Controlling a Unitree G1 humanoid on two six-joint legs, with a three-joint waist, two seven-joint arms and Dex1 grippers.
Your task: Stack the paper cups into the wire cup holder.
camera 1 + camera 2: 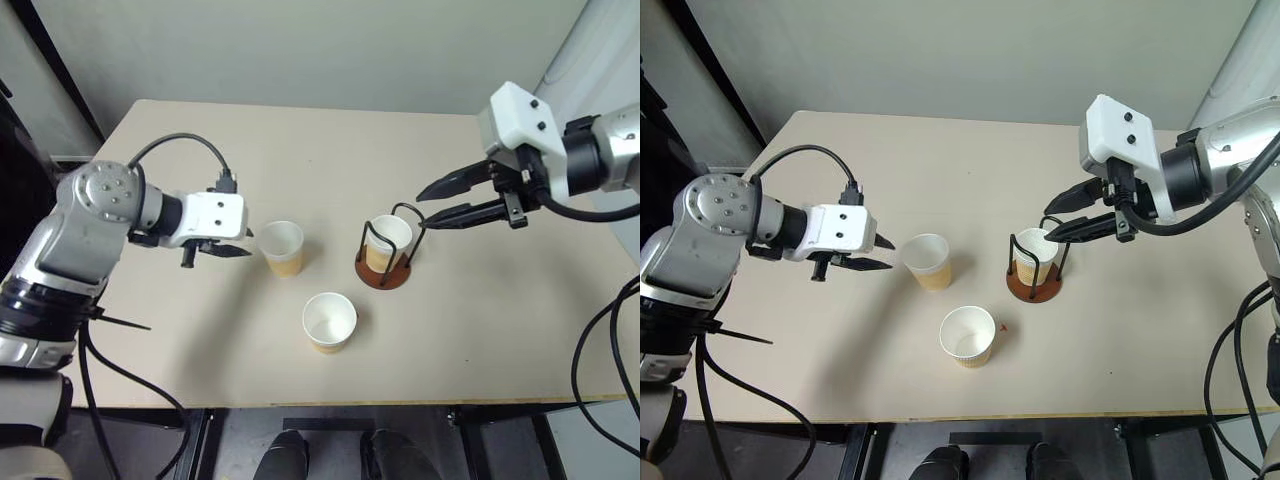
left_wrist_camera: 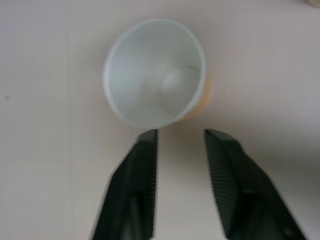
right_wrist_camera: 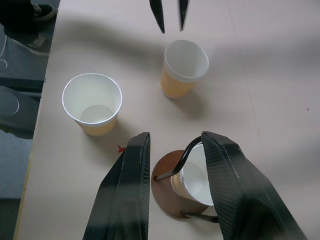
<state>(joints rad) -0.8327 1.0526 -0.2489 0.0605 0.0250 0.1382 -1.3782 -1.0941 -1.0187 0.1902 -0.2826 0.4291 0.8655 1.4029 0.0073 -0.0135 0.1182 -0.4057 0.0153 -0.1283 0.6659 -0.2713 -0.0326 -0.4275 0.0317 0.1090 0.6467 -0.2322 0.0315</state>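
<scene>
up close, red mark [image 3: 120, 148] beside nearest paper cup [image 3: 93, 104]

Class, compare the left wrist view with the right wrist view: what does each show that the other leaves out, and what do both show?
Left wrist view alone: a look straight into the far cup, down to its round bottom.

Right wrist view alone: the wire cup holder with a cup seated in it, the near cup standing by the table edge, and the open right gripper.

Both: the far cup, the pale table, and the open left gripper just short of that cup.
</scene>
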